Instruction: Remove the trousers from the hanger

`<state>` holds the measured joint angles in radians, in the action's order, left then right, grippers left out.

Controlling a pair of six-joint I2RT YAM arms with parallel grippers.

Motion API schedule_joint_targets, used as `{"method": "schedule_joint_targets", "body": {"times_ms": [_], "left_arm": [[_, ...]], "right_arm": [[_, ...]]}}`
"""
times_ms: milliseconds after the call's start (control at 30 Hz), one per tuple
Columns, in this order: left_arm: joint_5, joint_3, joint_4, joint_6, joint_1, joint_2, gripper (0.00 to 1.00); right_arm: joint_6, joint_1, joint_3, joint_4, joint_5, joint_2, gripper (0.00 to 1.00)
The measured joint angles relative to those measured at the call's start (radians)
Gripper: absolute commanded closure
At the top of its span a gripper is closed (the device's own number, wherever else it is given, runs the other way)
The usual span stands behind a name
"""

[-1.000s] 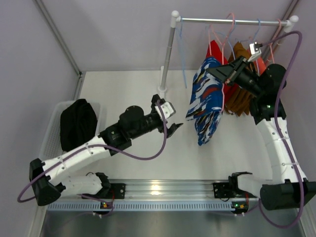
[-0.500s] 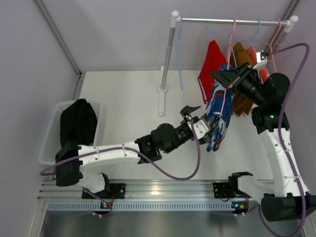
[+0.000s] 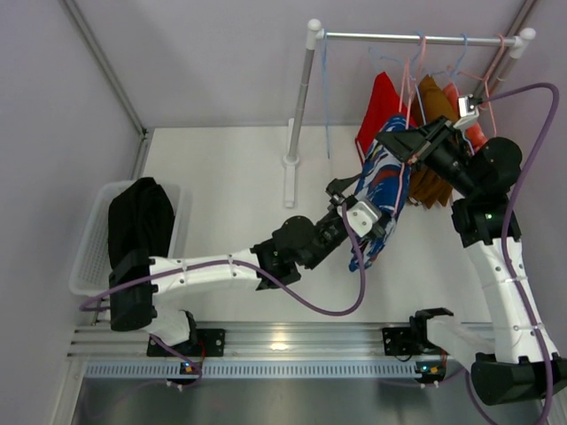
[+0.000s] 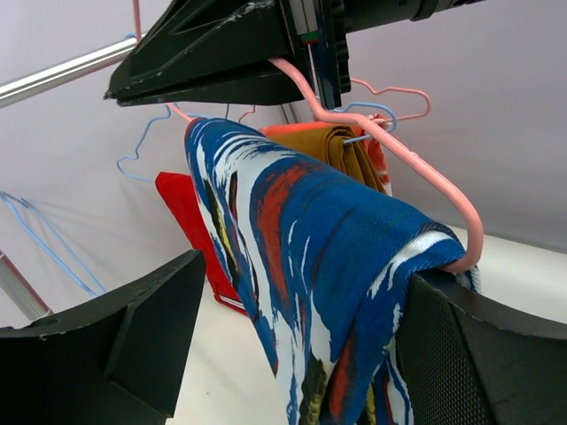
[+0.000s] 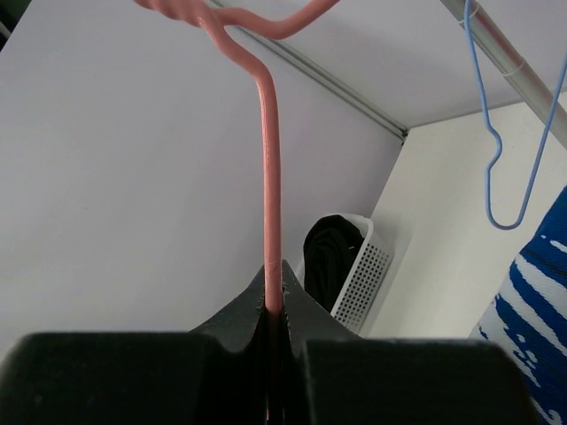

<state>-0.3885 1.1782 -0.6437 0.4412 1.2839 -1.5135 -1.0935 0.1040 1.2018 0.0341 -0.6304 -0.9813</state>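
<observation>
Our right hand (image 3: 407, 146) is pinched shut on a sloping arm of the pink hanger (image 5: 269, 177), just below its twisted neck, and holds it up in front of the rail (image 3: 416, 38). We cannot tell whether the hook rests on the rail. Over that hanger's bottom bar hang the blue patterned trousers (image 4: 310, 257), folded, streaked with white, red and black, and clear of the white surface (image 3: 221, 168). Our left hand (image 3: 365, 215) reaches up to them from below with its jaws wide apart, one on each side of the hanging cloth. In the wrist view, the finger (image 4: 478, 354) on the right sits at the fabric's edge and the other stands apart from it, so nothing is gripped. Behind the patterned pair, the red trousers (image 3: 379, 111), the brown trousers (image 3: 431, 181) and the orange-red trousers (image 3: 453, 95) hang from the rail. Well to the left, the black trousers (image 3: 139, 221) lie in the white basket (image 3: 89, 257).
</observation>
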Motion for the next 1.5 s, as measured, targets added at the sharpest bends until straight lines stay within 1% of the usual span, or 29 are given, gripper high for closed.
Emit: {"method": "schedule_joint_targets", "body": {"times_ms": [133, 167, 333, 367, 433, 467, 500, 567, 600, 700, 800, 967, 1133, 1267, 1500], "left_arm": [[-0.001, 0.031, -0.011, 0.02, 0.001, -0.042, 0.22], [-0.007, 0.042, -0.011, 0.027, 0.001, -0.056, 0.26], [-0.034, 0.099, -0.007, 0.048, -0.009, -0.132, 0.37], [-0.035, 0.101, -0.006, 0.048, -0.012, -0.137, 0.43], [-0.036, 0.106, -0.006, 0.053, -0.016, -0.142, 0.51], [-0.036, 0.11, -0.006, 0.056, -0.016, -0.143, 0.61], [-0.036, 0.114, -0.006, 0.058, -0.016, -0.145, 0.68], [-0.032, 0.12, -0.005, 0.063, -0.017, -0.146, 0.84], [-0.03, 0.123, -0.004, 0.064, -0.018, -0.146, 1.0], [-0.021, 0.138, 0.028, 0.077, -0.022, -0.145, 1.0], [-0.017, 0.148, 0.096, 0.07, -0.023, -0.128, 1.0], [-0.008, 0.195, 0.348, -0.019, -0.031, -0.026, 1.0], [-0.006, 0.333, 0.527, -0.105, -0.032, 0.053, 1.0], [0.002, 0.412, 0.612, -0.137, -0.032, 0.068, 1.0], [0.001, 0.518, 0.713, -0.155, -0.035, 0.055, 1.0]], "right_arm": [[-0.007, 0.02, 0.0, -0.007, 0.001, 0.0, 1.0], [-0.007, 0.021, -0.002, -0.01, 0.001, 0.001, 1.0], [-0.007, 0.026, -0.004, -0.014, 0.004, 0.01, 1.0], [-0.006, 0.026, -0.004, -0.014, 0.005, 0.012, 1.0], [-0.006, 0.026, -0.004, -0.015, 0.009, 0.015, 1.0], [-0.006, 0.026, -0.004, -0.015, 0.01, 0.016, 1.0], [-0.006, 0.026, -0.005, -0.015, 0.01, 0.019, 1.0], [-0.001, 0.027, -0.006, -0.016, 0.013, 0.027, 1.0], [0.002, 0.027, -0.011, -0.015, 0.016, 0.033, 1.0], [0.013, 0.027, -0.024, -0.008, 0.027, 0.05, 1.0], [0.037, 0.027, -0.03, 0.016, 0.043, 0.058, 1.0], [0.084, 0.022, -0.032, 0.081, 0.081, 0.062, 1.0], [0.124, 0.014, -0.083, 0.088, 0.129, 0.085, 1.0], [0.126, 0.014, -0.114, 0.088, 0.158, 0.095, 1.0], [0.201, 0.013, -0.174, 0.11, 0.22, 0.093, 1.0]]}}
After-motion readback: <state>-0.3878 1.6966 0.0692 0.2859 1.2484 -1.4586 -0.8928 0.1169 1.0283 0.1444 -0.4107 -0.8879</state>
